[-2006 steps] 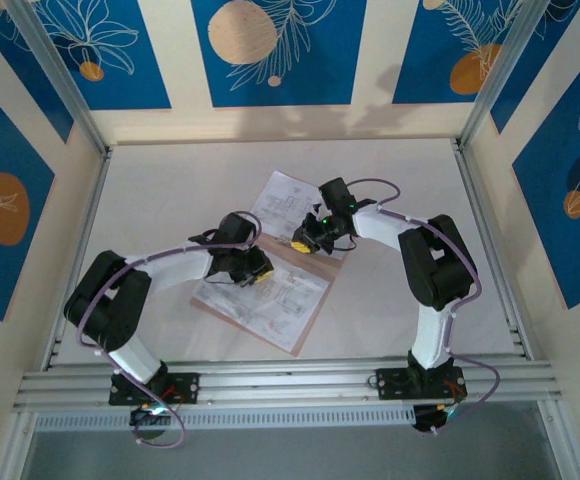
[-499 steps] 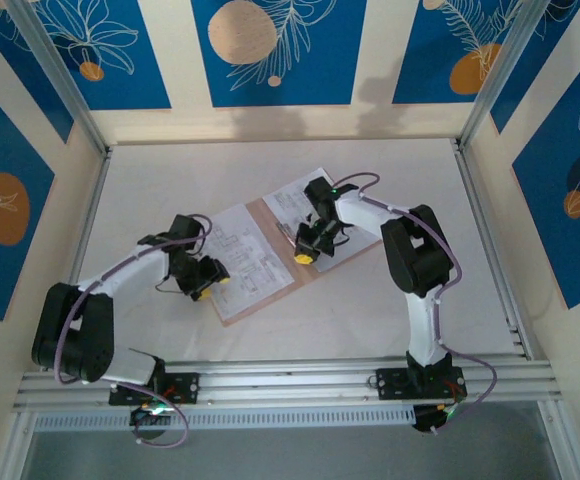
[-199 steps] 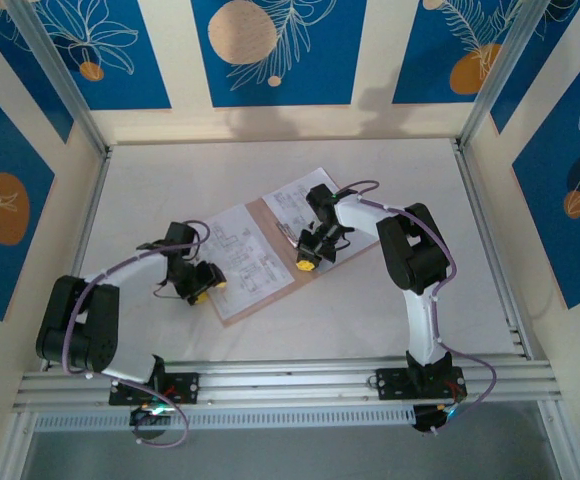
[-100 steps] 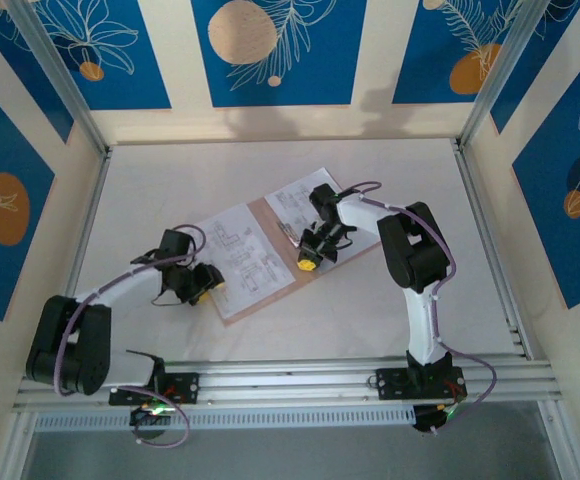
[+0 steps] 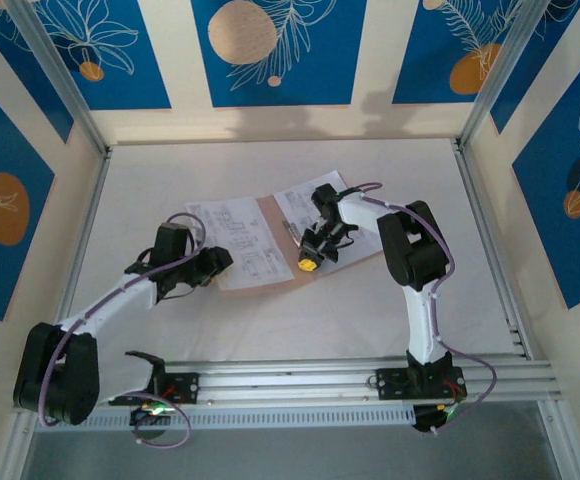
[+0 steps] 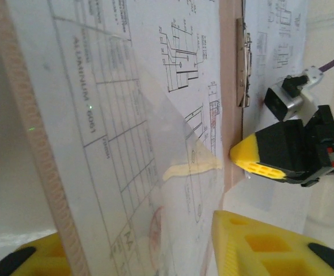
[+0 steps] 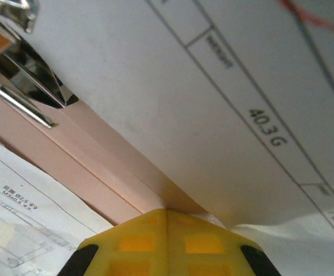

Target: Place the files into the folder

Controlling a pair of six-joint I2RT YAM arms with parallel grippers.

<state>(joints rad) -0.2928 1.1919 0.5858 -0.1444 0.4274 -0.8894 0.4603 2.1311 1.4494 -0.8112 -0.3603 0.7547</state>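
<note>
The pinkish-tan folder (image 5: 270,215) lies open on the table with a metal clip (image 5: 292,232) at its spine. One printed white sheet of the files (image 5: 232,240) rests on its left half and another (image 5: 310,200) on its right half. My left gripper (image 5: 215,262) is at the left flap's outer edge. In the left wrist view its yellow fingers (image 6: 253,247) stand apart, and the tilted flap edge (image 6: 23,115) and sheet (image 6: 126,86) run between them. My right gripper (image 5: 308,262) is shut, its tips (image 7: 167,215) pressed against the folder's near edge (image 7: 98,167) beside the spine.
The white table (image 5: 370,310) is walled by cream and blue patterned panels with aluminium posts. An aluminium rail (image 5: 290,380) carrying both arm bases runs along the near edge. Bare table surrounds the folder on every side.
My left gripper has moved up and left to the outer edge of the folder's left flap, and its fingers have widened. The left half with its sheet has turned and shifted. The right gripper has moved down and closed by the spine.
</note>
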